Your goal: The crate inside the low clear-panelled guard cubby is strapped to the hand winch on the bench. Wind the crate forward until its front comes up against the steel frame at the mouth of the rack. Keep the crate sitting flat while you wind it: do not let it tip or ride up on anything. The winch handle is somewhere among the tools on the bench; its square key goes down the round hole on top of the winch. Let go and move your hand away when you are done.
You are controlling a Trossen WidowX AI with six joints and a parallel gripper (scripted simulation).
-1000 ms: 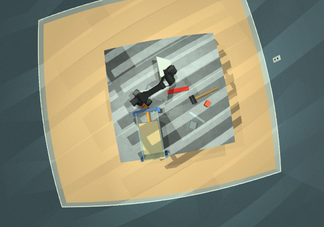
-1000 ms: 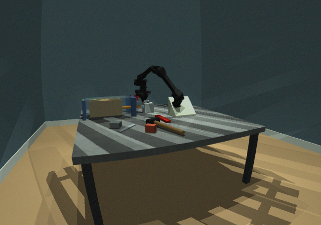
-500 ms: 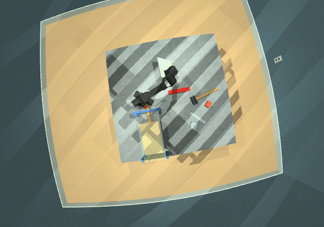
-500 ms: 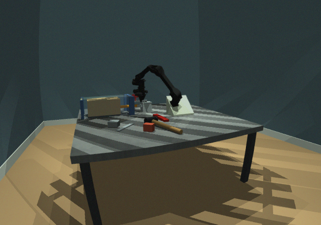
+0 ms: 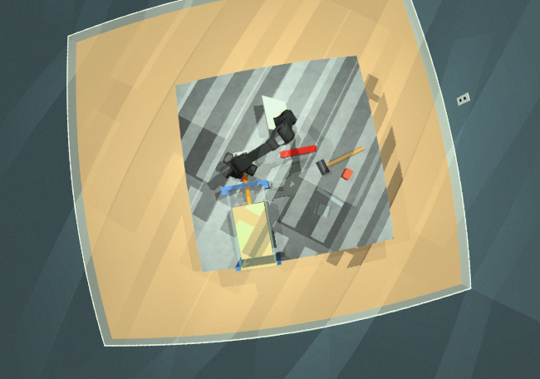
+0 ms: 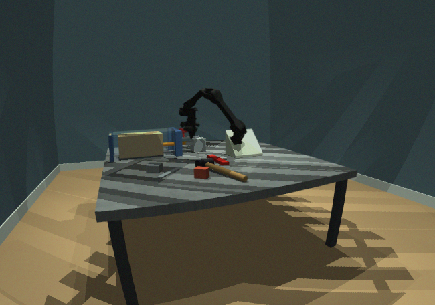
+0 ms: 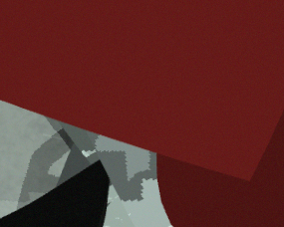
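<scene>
Exterior view, red handle (image 5: 243, 178) (image 6: 183, 132) (image 7: 140, 65) within tool (image 5: 243, 174) (image 6: 189, 132) (image 7: 140, 166)

View 1 looks down from high above the bench (image 5: 333, 89) (image 6: 175, 200); view 2, from one side, shares it; view 3 peers closely past red (image 7: 140, 65).
</scene>
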